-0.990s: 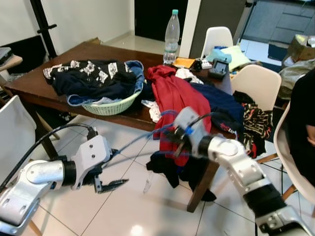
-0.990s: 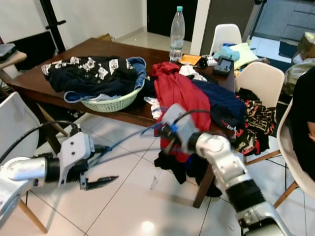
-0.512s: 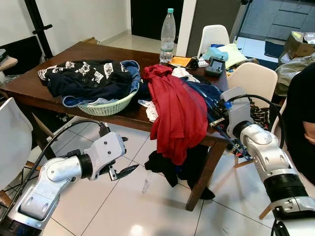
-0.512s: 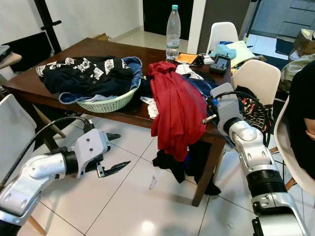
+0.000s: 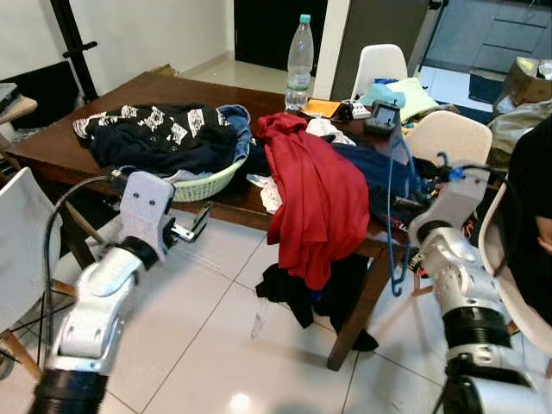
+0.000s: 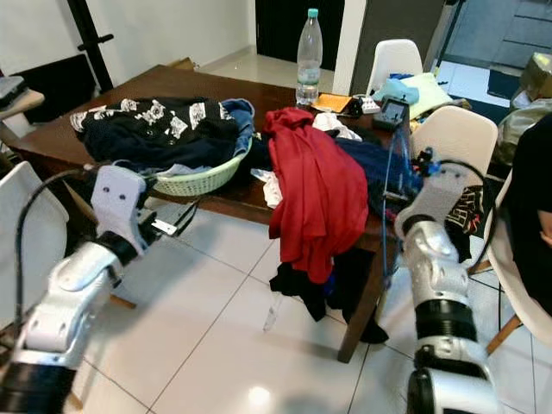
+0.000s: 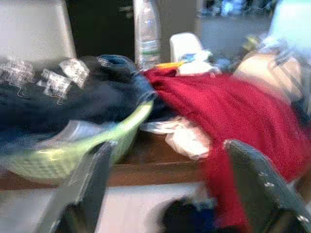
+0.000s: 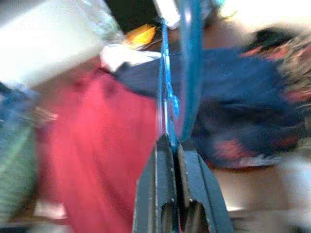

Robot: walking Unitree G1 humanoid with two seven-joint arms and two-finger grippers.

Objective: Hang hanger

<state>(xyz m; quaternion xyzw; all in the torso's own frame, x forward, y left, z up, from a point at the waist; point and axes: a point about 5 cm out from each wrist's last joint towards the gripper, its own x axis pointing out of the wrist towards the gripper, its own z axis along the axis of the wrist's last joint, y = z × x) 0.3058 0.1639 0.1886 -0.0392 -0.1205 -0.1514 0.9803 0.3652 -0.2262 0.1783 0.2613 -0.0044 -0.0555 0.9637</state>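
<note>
White tile floor (image 5: 216,345) is taking up the lower half of the head frames, and the dark wooden table (image 5: 52,138) is running from the left edge up to centre.

We are seeing a red garment (image 5: 315,198) draping over the table's near edge at centre frame, with dark clothes (image 5: 302,293) hanging under it down to the floor. A navy garment (image 5: 379,172) is lying just right of the red one.

A green basket (image 5: 203,184) is sitting left of centre on the table, piled with dark patterned clothes (image 5: 159,134). White chairs (image 5: 453,138) are standing right of the table, one at the left edge too.

We are holding our right gripper (image 8: 170,141) at right of centre in the head views, beside the table corner. Its fingers (image 8: 158,179) are pressing together on the blue hanger (image 5: 392,216), which is hanging upright next to the navy garment, one end low, near the table leg. The right wrist view is badly blurred.

We are raising our left gripper (image 5: 191,226) at left of centre, just below the basket at the table edge. Its fingers (image 7: 85,189) are standing well apart in the left wrist view, framing basket and red garment, touching nothing.

A plastic bottle (image 5: 299,62) is standing upright at the table's far edge, upper centre. A small dark device (image 5: 382,118) is sitting lower right of it.
</note>
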